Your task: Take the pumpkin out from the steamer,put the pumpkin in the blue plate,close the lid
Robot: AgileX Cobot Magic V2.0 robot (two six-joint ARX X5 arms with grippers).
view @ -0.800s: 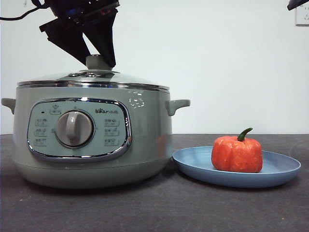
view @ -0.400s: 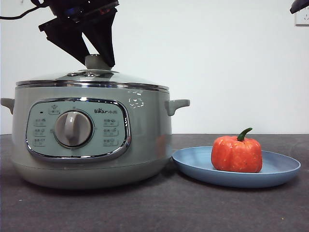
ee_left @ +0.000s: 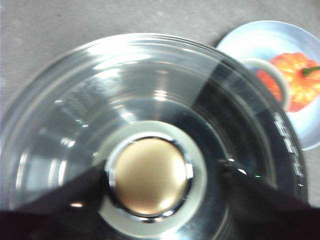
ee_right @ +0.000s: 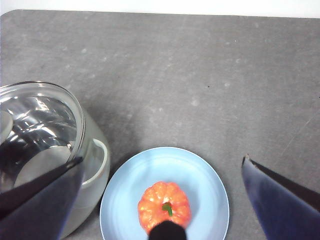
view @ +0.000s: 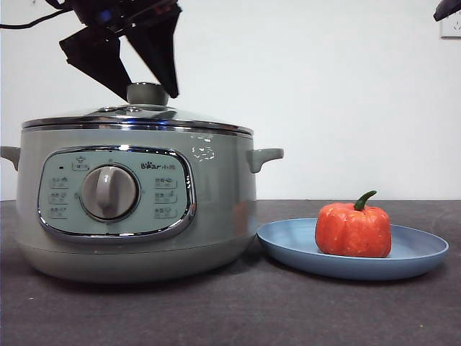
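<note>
The glass lid [view: 137, 115] sits shut on the sage-green steamer [view: 216, 209], also seen in the left wrist view as lid [ee_left: 150, 85]. My left gripper [view: 148, 95] hangs just above it, open, one jaw on each side of the lid's knob [view: 148, 91], knob [ee_left: 150, 175], holding nothing. The orange pumpkin [view: 353, 229] stands upright in the blue plate [view: 288, 249] right of the pot; pumpkin [ee_right: 164, 205] and plate [ee_right: 165, 165] lie below my right gripper [ee_right: 162, 159], which is high above them, open and empty.
The dark grey tabletop [ee_right: 200, 75] stretches behind and around the pot and plate. A black tip of the waiting right arm [view: 446, 9] shows at the top right corner. The pot's side handle [view: 265, 156] points toward the plate.
The left gripper's jaws have spread apart from the lid's knob, letting go of it. The pot has shifted slightly. The pumpkin and plate have not moved.
</note>
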